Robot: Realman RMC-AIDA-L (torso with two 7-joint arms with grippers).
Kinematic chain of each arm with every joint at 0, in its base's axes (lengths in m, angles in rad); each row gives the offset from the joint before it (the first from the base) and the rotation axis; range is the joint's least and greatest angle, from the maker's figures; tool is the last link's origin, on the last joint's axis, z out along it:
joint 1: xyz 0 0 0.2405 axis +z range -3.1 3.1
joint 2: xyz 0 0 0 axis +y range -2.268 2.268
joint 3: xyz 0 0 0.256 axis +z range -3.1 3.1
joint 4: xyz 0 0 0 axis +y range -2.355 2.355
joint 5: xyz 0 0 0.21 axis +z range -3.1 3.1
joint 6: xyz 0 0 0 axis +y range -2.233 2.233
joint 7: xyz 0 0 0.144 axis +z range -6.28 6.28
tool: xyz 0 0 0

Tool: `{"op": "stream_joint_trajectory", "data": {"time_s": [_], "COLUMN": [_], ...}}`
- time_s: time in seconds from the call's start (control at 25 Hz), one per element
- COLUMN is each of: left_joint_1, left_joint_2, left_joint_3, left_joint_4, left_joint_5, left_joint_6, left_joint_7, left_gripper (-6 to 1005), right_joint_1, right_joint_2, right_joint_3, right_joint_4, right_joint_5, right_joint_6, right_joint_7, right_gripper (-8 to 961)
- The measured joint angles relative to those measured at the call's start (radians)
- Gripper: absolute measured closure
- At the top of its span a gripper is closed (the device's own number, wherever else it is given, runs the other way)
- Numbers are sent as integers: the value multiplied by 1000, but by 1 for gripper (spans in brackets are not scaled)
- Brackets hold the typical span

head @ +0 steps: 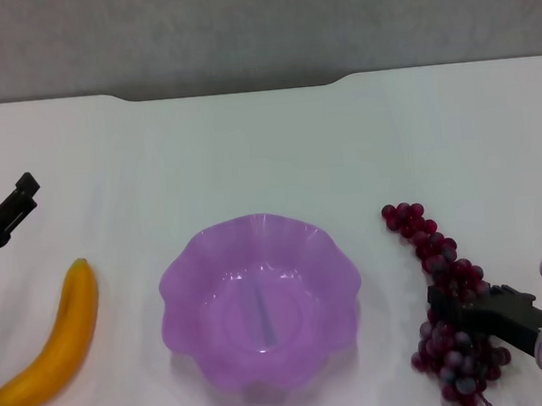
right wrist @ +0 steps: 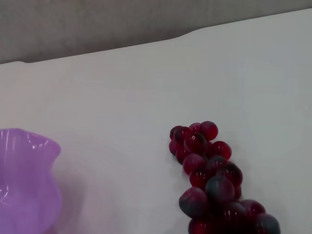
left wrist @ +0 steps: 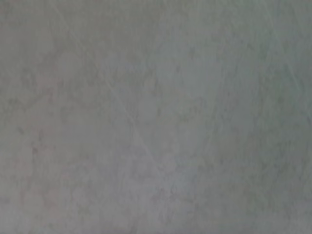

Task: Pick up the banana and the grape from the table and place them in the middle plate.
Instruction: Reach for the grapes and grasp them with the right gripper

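Note:
The banana, yellow-orange and curved, lies on the white table at the left, near the front edge. My left gripper hovers open just behind it, apart from it, with nothing between its fingers. The purple scalloped middle plate stands empty at the centre. To its right lies the grape, a long dark-red bunch, also seen in the right wrist view as the grape resting on the table. My right gripper reaches in from the lower right and sits over the middle of the bunch.
The table's dark notched far edge runs along the back. The plate's rim shows beside the bunch in the right wrist view. The left wrist view holds only the grey backdrop beyond the table.

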State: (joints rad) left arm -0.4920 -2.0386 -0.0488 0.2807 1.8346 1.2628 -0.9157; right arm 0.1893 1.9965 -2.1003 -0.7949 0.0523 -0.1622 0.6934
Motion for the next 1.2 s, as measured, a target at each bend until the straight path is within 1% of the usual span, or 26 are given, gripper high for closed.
{"op": "stream_joint_trajectory", "data": {"time_s": [0.16,0.32,0.36,1.2], "left_joint_1": [0,0,0,6], "left_joint_2": [0,0,0,1], "left_joint_3": [0,0,0,-3], "left_joint_4": [0,0,0,0], "left_joint_5": [0,0,0,-1], "left_joint_6": [0,0,0,11], "left_joint_7": [0,0,0,9], "left_gripper": [122,122,123,123], "right_joint_1": [4,22,25,41], "right_joint_2": [-3,-22,-24,-35], "right_joint_3": [0,-5,-7,-13], "right_joint_4": [1,15,21,17], "right_joint_5": [0,-1,-1,-8], "right_joint_6": [0,-1,-4,-17], "right_joint_7": [23,96,106,116], "right_gripper": [166,178,181,237]}}
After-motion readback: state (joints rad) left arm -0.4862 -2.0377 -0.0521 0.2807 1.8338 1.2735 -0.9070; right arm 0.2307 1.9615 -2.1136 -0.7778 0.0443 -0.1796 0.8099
